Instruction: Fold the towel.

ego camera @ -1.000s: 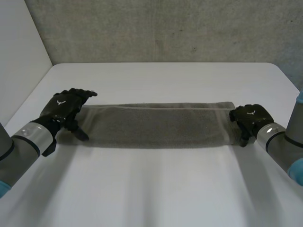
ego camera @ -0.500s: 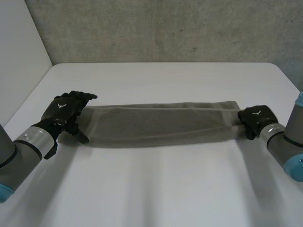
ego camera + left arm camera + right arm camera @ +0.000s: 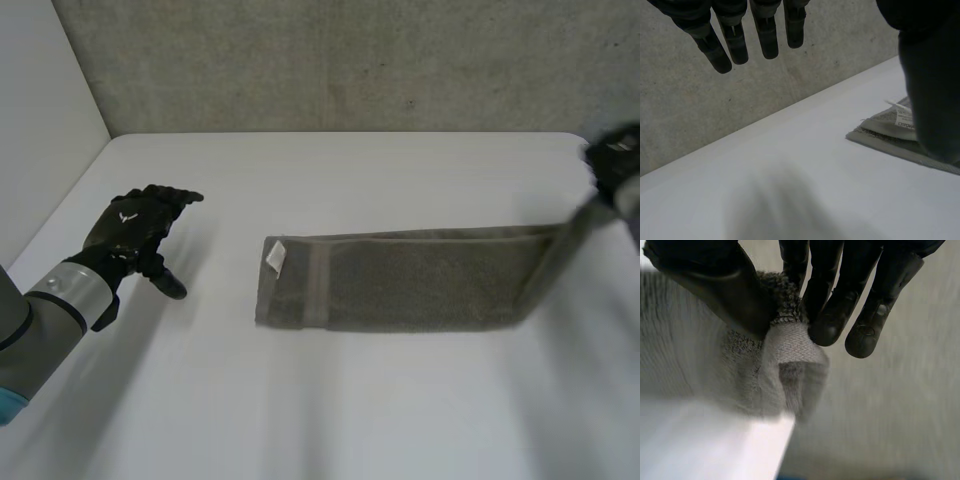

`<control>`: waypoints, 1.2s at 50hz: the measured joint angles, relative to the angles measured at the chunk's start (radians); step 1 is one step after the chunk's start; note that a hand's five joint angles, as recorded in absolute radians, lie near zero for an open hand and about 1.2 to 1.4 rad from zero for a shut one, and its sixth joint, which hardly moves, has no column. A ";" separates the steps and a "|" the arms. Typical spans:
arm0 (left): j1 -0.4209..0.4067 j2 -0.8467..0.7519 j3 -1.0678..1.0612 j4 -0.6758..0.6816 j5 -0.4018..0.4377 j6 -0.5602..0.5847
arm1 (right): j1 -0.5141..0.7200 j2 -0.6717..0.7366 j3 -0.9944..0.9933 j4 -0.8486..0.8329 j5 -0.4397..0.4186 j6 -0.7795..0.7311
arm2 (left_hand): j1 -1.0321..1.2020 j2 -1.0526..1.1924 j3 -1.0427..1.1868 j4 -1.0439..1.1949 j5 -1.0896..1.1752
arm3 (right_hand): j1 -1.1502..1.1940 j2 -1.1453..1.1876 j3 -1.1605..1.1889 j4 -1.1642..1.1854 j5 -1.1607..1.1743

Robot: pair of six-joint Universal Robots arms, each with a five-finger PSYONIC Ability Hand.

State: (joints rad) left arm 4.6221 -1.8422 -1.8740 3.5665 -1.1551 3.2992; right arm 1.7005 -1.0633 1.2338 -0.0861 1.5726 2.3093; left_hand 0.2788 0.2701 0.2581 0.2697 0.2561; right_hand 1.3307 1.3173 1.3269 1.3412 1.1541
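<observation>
The towel lies on the table as a long, narrow band, already doubled along its length, running across in front of the robot. Its left end rests flat, with a small white label turned up at one corner. Its right end rises off the table to the right hand, which is raised near the table's far right corner. In the right wrist view that hand pinches the towel's end between thumb and fingers, the cloth bunched into a small roll at the grip. That hold is why the band slopes up on this side while the rest lies flat under its own weight.

The left hand hovers over the table's left side, well apart from the towel's left end, with bare table between them. Its fingers are straight and spread and hold nothing. In the left wrist view the labelled end lies beyond the thumb, untouched.

With one end gripped high and the other free, the layout suits carrying the right end over toward the left to halve the band. The cloth at the grip is smeared, so the hand may hold both layers or only one. Nothing pins the free end, so it could drag when pulled. The left hand is too far to the left to press that end down.
</observation>
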 measured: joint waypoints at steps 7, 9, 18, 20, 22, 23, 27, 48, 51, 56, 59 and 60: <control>0.000 0.000 -0.003 0.000 0.000 0.000 | 0.354 0.042 -0.053 -0.047 -0.025 0.045 | 0.000 0.000 0.000 0.000 0.000 | 0.000 0.000 0.006 0.000 0.000; 0.001 0.000 -0.003 0.000 0.000 0.000 | 0.430 0.073 -0.056 -0.068 -0.041 0.047 | 0.000 0.000 0.000 0.000 0.000 | 0.000 0.000 0.006 0.000 0.000; -0.001 -0.002 -0.005 0.000 0.001 0.000 | 0.645 0.238 -0.051 -0.127 -0.089 0.039 | 0.000 0.000 0.000 0.000 0.000 | -0.214 -0.189 -0.187 -0.205 -0.197; -0.003 -0.003 -0.005 0.000 0.001 0.000 | 0.657 0.260 -0.053 -0.129 -0.089 0.038 | 0.000 0.000 0.000 0.000 0.000 | -0.484 -0.475 -0.453 -0.469 -0.470; -0.006 -0.004 -0.006 0.000 0.001 0.000 | 0.661 0.272 -0.055 -0.130 -0.086 0.039 | 0.000 0.000 0.000 0.000 0.000 | -0.737 -0.732 -0.731 -0.737 -0.746; -0.007 -0.004 -0.006 0.000 0.001 0.000 | 0.660 0.275 -0.056 -0.130 -0.084 0.042 | 0.000 0.000 0.000 0.000 0.000 | -0.795 -0.787 -0.793 -0.804 -0.812; -0.009 -0.005 -0.009 0.001 0.002 0.001 | 0.650 0.243 -0.045 -0.127 -0.081 0.079 | 0.000 0.000 0.000 0.000 -0.001 | -1.024 -1.020 -1.021 -1.052 -1.065; -0.024 -0.005 -0.014 0.006 0.004 0.005 | 0.237 -0.100 0.395 -0.065 -0.161 0.397 | 0.000 0.000 0.000 0.000 -0.001 | -0.908 -0.896 -0.907 -0.914 -0.892; -0.038 -0.004 -0.012 0.006 0.003 0.005 | 0.212 -0.099 0.443 -0.072 -0.182 0.392 | 0.000 0.000 0.000 0.000 -0.001 | -0.850 -0.829 -0.838 -0.847 -0.828; -0.060 -0.003 -0.012 0.006 0.002 0.005 | 0.194 -0.077 0.481 -0.099 -0.203 0.389 | 0.000 0.000 0.000 0.000 -0.001 | -0.611 -0.592 -0.607 -0.630 -0.610; -0.068 -0.002 -0.014 0.006 0.001 0.005 | 0.192 -0.049 0.483 -0.123 -0.204 0.390 | 0.000 0.000 0.000 0.000 -0.001 | -0.385 -0.365 -0.382 -0.397 -0.390; -0.069 -0.002 -0.015 0.006 0.001 0.005 | 0.191 -0.044 0.483 -0.127 -0.204 0.390 | 0.000 0.000 0.000 0.000 -0.001 | -0.307 -0.304 -0.322 -0.335 -0.321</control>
State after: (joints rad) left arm 4.5533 -1.8443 -1.8886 3.5722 -1.1538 3.3043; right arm 1.8916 -1.1069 1.7164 -0.2132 1.3686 2.6993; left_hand 0.2788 0.2701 0.2581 0.2697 0.2555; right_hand 1.0239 1.0129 1.0049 1.0061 0.8332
